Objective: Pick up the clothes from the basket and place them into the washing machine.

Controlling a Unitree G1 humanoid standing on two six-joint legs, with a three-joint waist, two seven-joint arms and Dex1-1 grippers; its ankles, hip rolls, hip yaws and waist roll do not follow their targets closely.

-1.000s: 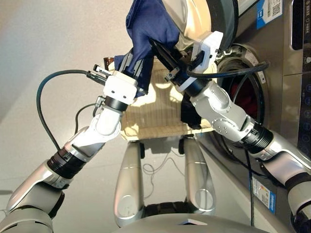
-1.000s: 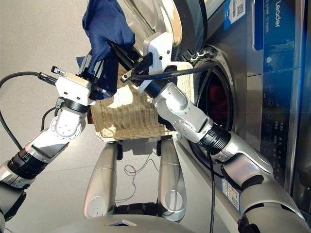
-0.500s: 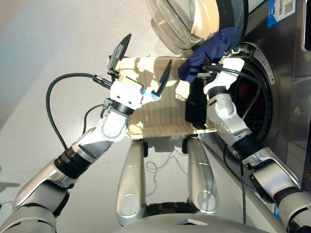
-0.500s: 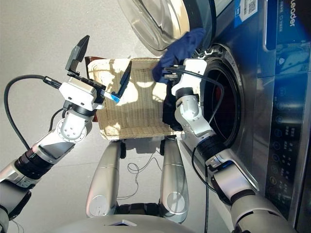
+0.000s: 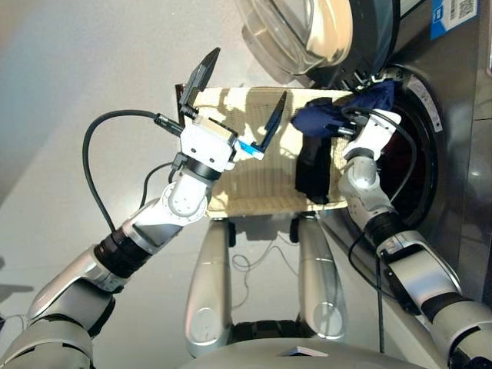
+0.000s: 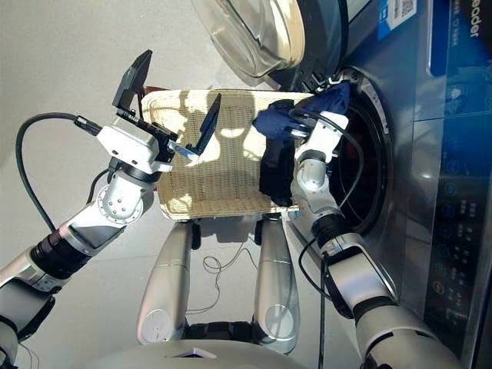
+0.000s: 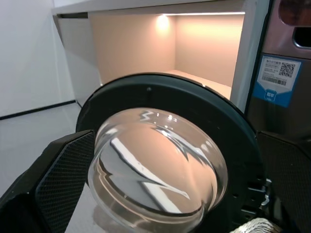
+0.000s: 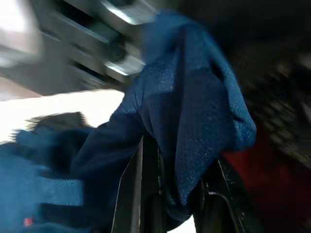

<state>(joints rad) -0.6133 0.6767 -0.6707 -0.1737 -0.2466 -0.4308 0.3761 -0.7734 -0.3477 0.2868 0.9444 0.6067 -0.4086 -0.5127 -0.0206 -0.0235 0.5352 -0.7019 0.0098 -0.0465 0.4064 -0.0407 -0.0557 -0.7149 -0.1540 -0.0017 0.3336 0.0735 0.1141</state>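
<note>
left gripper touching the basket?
Apart. The left eye view shows the left gripper open and empty, raised above the basket.

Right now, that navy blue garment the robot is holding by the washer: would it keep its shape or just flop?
Probably flop: the navy blue garment droops in folds around the right gripper. It looks light, since a single pinch carries it. A loose end trails toward the cream wicker basket, so it may snag on the washing machine door opening.
</note>
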